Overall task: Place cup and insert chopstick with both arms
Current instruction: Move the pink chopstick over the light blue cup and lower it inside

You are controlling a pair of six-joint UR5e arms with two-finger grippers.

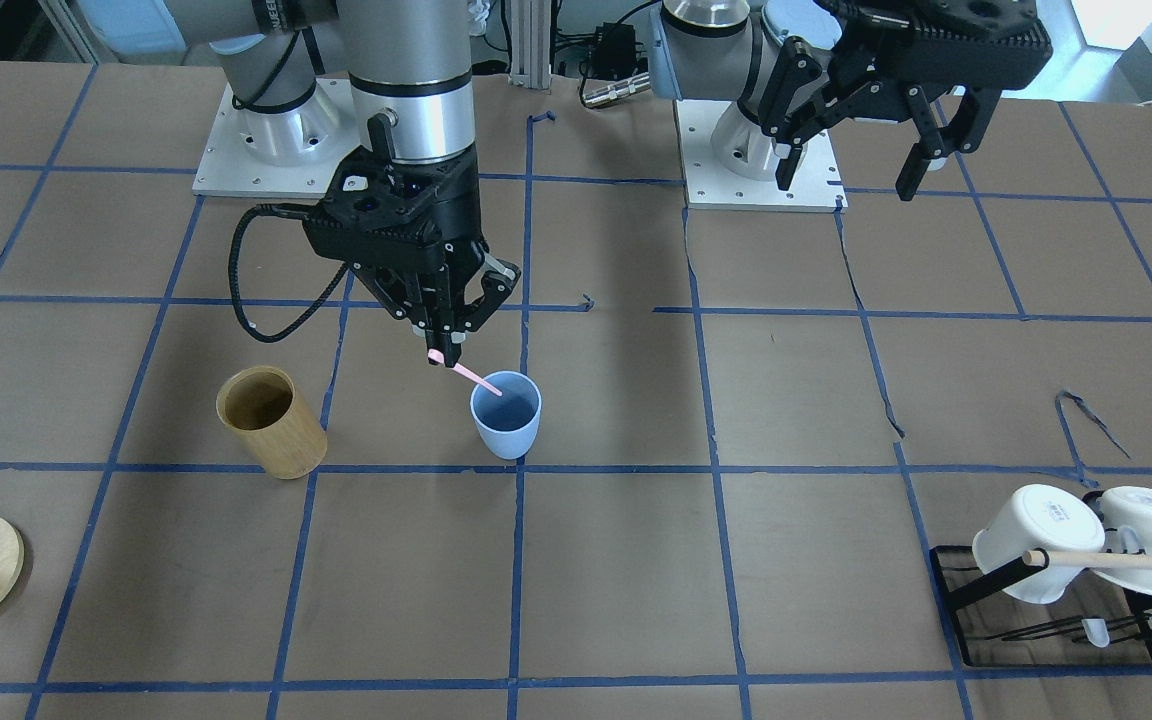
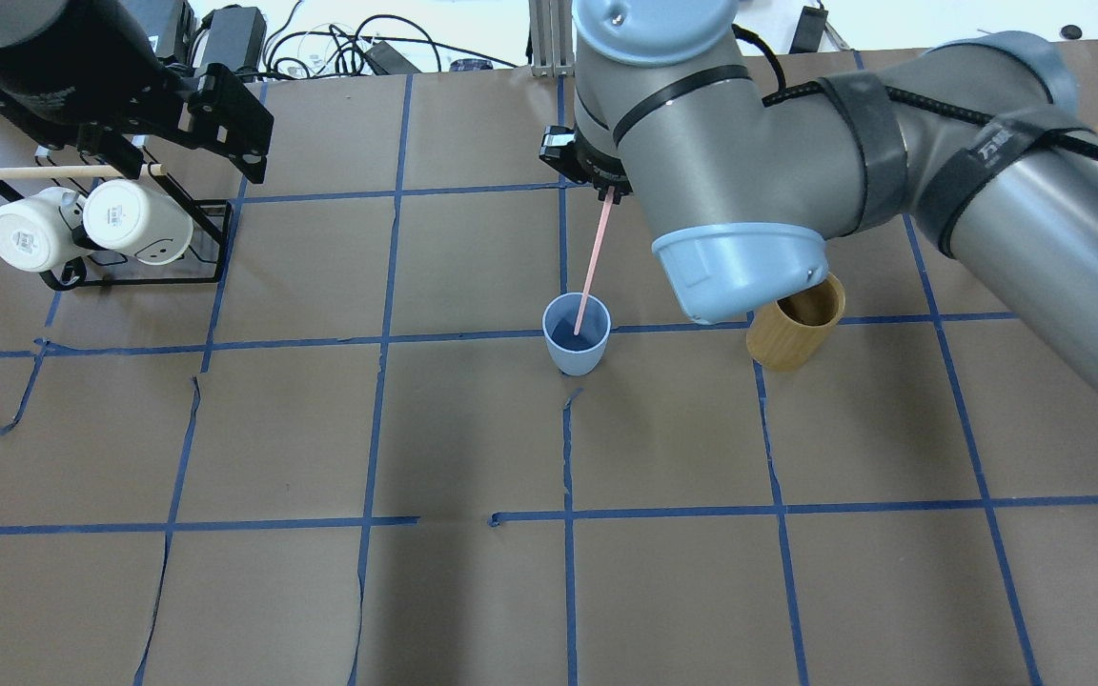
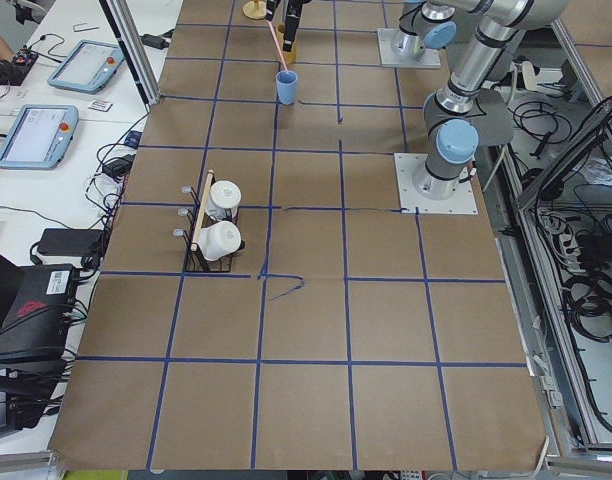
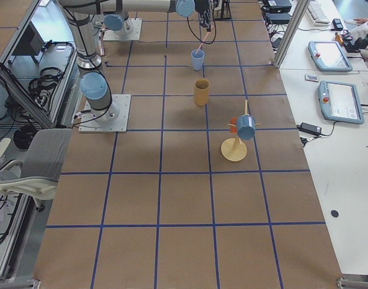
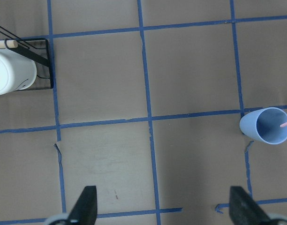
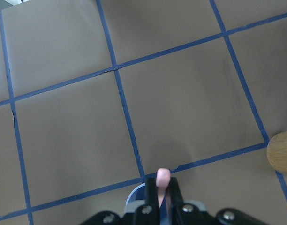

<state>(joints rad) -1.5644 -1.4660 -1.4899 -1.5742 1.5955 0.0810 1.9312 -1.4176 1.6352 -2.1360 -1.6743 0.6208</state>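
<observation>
The pale blue cup (image 2: 576, 335) stands upright near the middle of the table (image 2: 473, 429), mouth open. A thin pink chopstick (image 2: 593, 257) slants into it, its upper end pinched between the closed-down fingers of the right gripper (image 1: 444, 352). The stick's lower tip is lost inside the cup, so whether it touches bottom cannot be told. In the overhead view the right arm (image 2: 797, 143) covers most of that gripper and part of the bamboo holder (image 2: 792, 333) at the cup's 3 o'clock. The left gripper (image 1: 848, 175) hangs spread wide and holds nothing, over bare table, off to the side of the mug rack (image 2: 130, 257) at the cup's 10 o'clock.
</observation>
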